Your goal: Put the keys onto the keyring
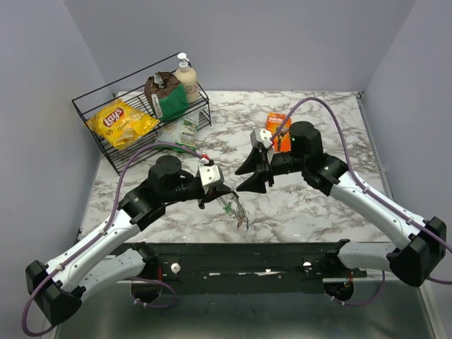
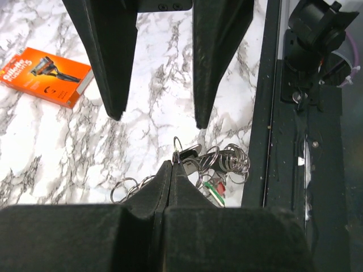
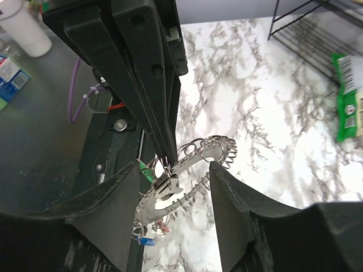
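The left hand [image 2: 172, 165] is clenched tight on the keyring [image 3: 204, 146], its two fingers pressed flat together and pinching a small loop at the top of the bunch. The keyring hangs from that grip over the table, about halfway across, with its silvery pieces fanned out below; I cannot tell whether the lowest pieces touch the table. The green key [image 3: 146, 170] sits against the bunch just beside the left hand's fingertips, while the red key [image 3: 163, 226] and the blue key [image 3: 146, 241] hang lower in the cluster. The right hand [image 2: 157, 120] is released, its fingers spread wide apart on either side of the keyring and gripping nothing. An orange razor box [image 1: 277, 123] lies behind the right hand, towards the far edge. A wire basket [image 1: 95, 106] stands at the far left corner, holding a yellow chip bag [image 1: 121, 123].
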You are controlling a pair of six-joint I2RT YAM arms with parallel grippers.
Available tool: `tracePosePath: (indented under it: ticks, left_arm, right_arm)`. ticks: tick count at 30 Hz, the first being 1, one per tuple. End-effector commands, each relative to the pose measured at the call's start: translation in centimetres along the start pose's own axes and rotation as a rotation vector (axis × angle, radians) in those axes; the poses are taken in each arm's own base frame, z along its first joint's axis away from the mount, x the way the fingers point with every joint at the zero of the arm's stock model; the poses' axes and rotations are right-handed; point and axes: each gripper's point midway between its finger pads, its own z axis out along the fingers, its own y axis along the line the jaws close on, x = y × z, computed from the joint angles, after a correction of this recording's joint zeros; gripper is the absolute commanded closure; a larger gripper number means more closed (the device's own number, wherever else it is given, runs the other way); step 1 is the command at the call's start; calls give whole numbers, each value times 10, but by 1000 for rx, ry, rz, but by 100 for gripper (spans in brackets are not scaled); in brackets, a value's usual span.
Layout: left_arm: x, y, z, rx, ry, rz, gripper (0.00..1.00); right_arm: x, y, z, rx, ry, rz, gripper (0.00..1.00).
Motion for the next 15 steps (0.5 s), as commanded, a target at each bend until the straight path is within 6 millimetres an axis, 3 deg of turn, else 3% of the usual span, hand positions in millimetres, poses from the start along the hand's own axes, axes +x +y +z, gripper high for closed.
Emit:
tracePosePath:
  ticks: [1, 5, 9, 15]
  left_arm:
    - [-40, 7, -4, -55, -183, 61, 100]
    - [-53, 6, -6, -64, -279, 87, 100]
    - [-59, 1, -9, -57, -342, 98, 100]
    - [-64, -1, -11, -49, -347, 106, 100]
  right_arm:
    - [-17, -13, -10, 145, -59, -43, 36]
    - [-25, -5, -16, 116, -93, -54, 34]
    - [-25, 3, -17, 43, -101, -43, 43]
    - [-20, 11, -12, -51, -94, -26, 45]
